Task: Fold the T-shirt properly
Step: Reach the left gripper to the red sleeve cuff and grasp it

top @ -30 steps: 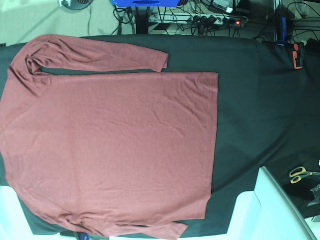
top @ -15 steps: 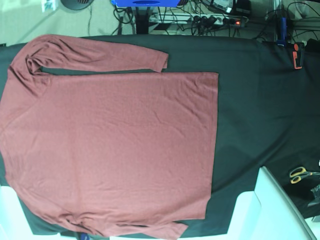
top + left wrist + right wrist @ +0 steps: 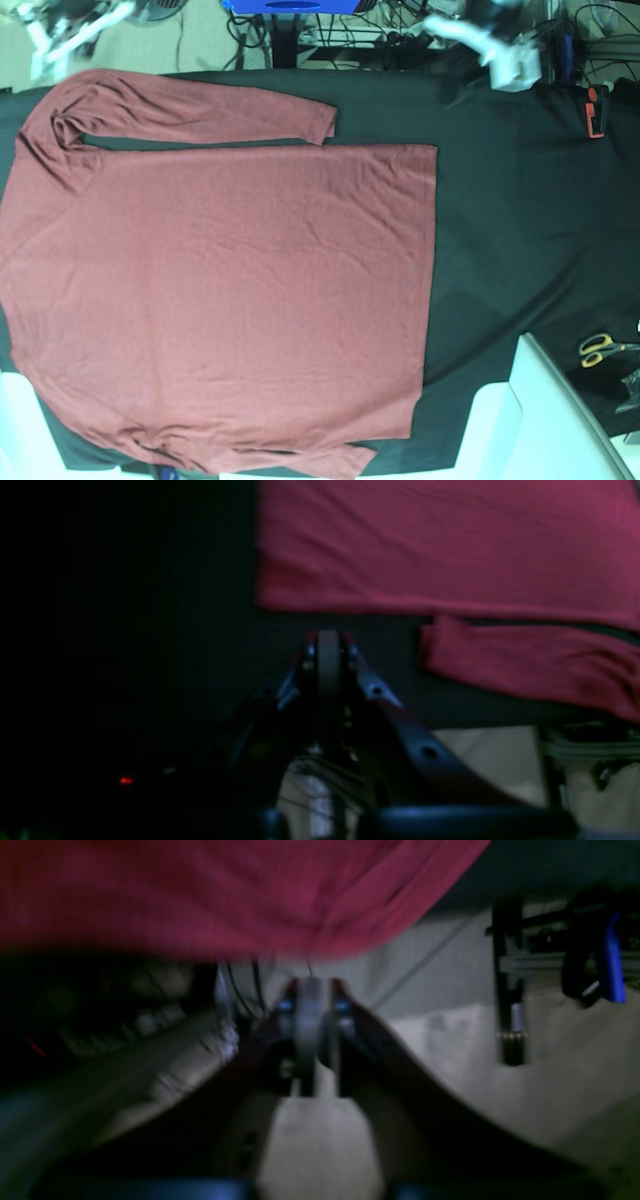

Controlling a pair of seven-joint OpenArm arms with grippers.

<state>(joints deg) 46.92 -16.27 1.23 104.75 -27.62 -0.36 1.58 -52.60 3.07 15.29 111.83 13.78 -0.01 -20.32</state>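
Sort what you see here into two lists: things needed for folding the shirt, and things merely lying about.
Needed for the job:
T-shirt
left gripper
right gripper

Lying about:
scissors
red clamp
black table cloth

Both grippers look the same up close: dark, almost black fingers (image 3: 395, 715) with small round screw holes, bluish glints near the tips and a grey strip down the middle. The right gripper (image 3: 311, 990) is blurry. From the base view the arms (image 3: 478, 38) are white.
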